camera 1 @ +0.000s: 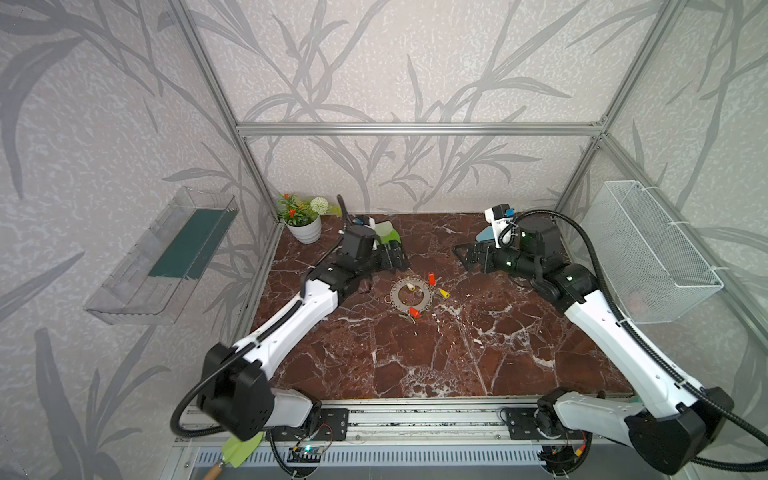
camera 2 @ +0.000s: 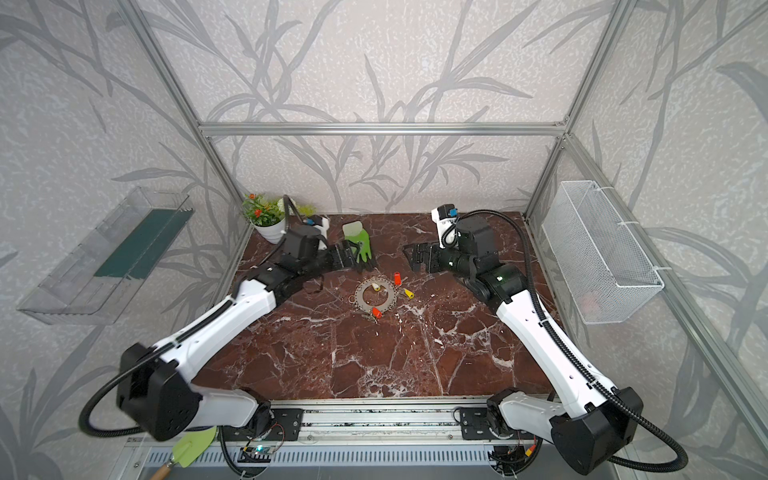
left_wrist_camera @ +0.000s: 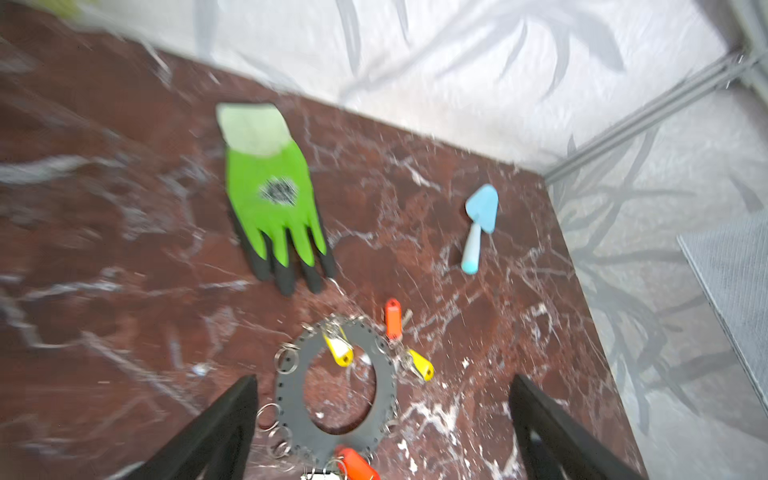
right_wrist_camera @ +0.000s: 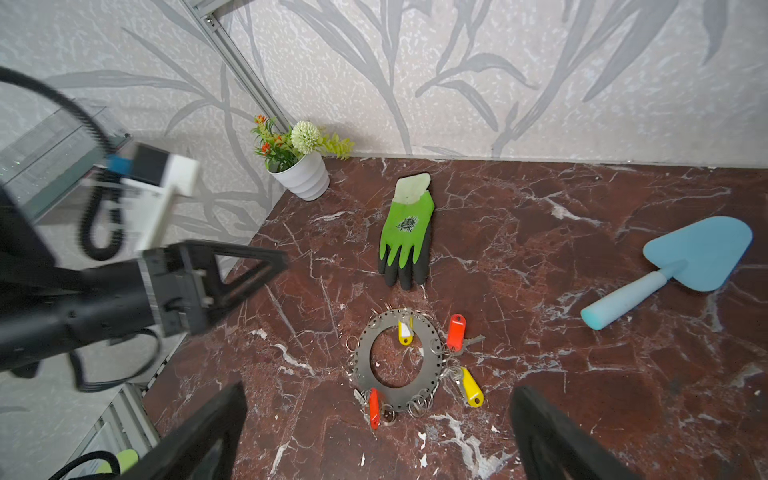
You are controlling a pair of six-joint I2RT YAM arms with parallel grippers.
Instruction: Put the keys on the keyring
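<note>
You have the keyring (right_wrist_camera: 399, 397) lying flat mid-table (camera 1: 457, 365): a grey disc with a wide round hole, its rim fringed with small wire loops. One yellow-tagged key (right_wrist_camera: 405, 332) lies across its band. A red-tagged key (right_wrist_camera: 456, 332) and a second yellow-tagged key (right_wrist_camera: 472, 388) sit just beside the rim, and a second red-tagged key (right_wrist_camera: 374, 407) at the opposite rim.

Bare marble lies all round the keyring; the green-and-black glove (right_wrist_camera: 407, 232) and blue trowel (right_wrist_camera: 681, 266) lie beyond it.

The left gripper (left_wrist_camera: 382, 380) and right gripper (right_wrist_camera: 378, 388) flank the keyring, jaws wide, holding nothing.

The wire basket's (camera 1: 652, 249) contents cannot be made out. The clear wall tray (camera 1: 166, 257) holds a dark green strip.
</note>
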